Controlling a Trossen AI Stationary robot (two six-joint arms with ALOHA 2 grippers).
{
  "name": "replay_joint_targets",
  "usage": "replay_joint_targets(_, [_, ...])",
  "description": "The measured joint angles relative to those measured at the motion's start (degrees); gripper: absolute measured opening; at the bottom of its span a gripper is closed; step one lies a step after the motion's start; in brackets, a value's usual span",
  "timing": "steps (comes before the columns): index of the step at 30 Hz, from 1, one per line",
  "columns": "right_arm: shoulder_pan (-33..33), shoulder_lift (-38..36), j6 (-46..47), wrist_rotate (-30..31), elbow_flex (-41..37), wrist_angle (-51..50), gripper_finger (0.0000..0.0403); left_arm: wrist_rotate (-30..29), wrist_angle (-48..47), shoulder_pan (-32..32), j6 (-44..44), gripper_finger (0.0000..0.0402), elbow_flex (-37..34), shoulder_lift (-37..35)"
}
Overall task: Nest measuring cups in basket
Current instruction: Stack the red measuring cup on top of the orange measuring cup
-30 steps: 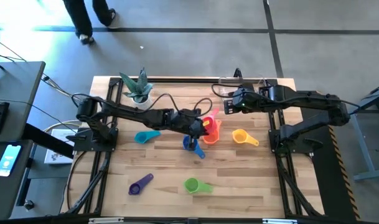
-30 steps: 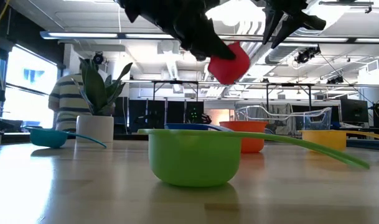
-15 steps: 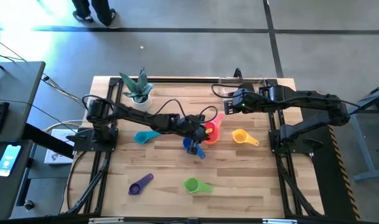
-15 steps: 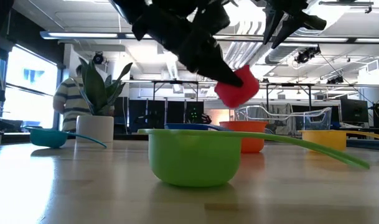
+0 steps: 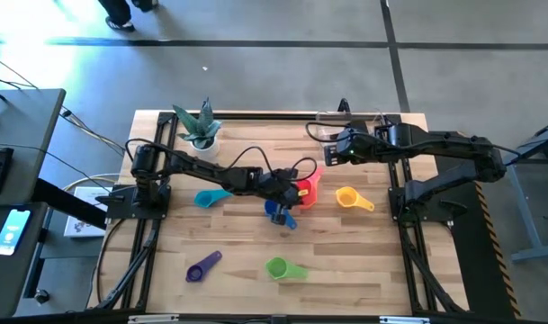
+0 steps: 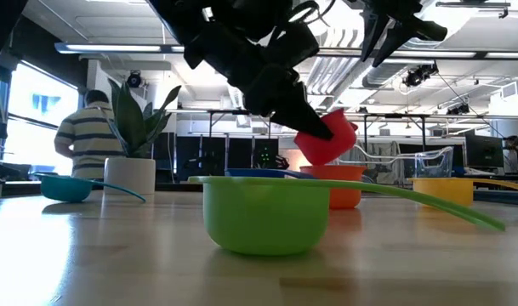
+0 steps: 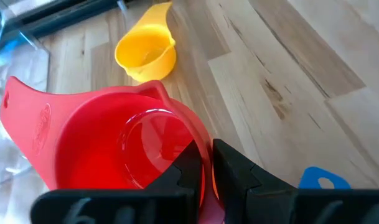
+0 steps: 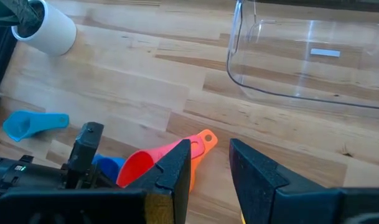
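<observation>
My left gripper (image 5: pixel 289 191) is shut on the red cup (image 6: pixel 327 136), which is tilted just over the orange cup (image 6: pixel 335 189) at mid table. The blue cup (image 5: pixel 277 211) lies close by on the near side. The yellow cup (image 5: pixel 349 198), teal cup (image 5: pixel 211 198), purple cup (image 5: pixel 202 267) and green cup (image 5: pixel 282 268) rest apart on the wood. The clear basket (image 5: pixel 350 126) stands at the far edge. My right gripper (image 8: pixel 208 165) hovers open beside the basket, above the table. My left gripper pinches the red cup's rim (image 7: pixel 205 152) on the side opposite its handle (image 7: pixel 21 118), one finger inside the bowl and one outside. The fingers (image 7: pixel 236 171) slant down from the table's left. The cup is lifted and tilted; whether it touches the orange cup I cannot tell.
A white pot with a plant (image 5: pixel 200 133) stands at the far left corner. Dark frame rails run along the table's left and right sides. Bare wood lies between the green cup and the yellow one. A person in a striped shirt (image 6: pixel 93 140) stands beyond the table.
My left gripper has come down with the red cup toward the orange cup, shifting a little toward the table's near edge. The red cup has dropped from well above the orange cup to just over its rim. My right arm has kept still.
</observation>
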Motion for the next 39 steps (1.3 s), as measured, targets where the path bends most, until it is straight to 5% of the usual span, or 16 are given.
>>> replay_joint_targets(39, [0.0,0.0,0.5,0.3,0.0,-0.1,0.0102,2.8,-1.9,0.6,1.0,0.0025,0.0,0.0])
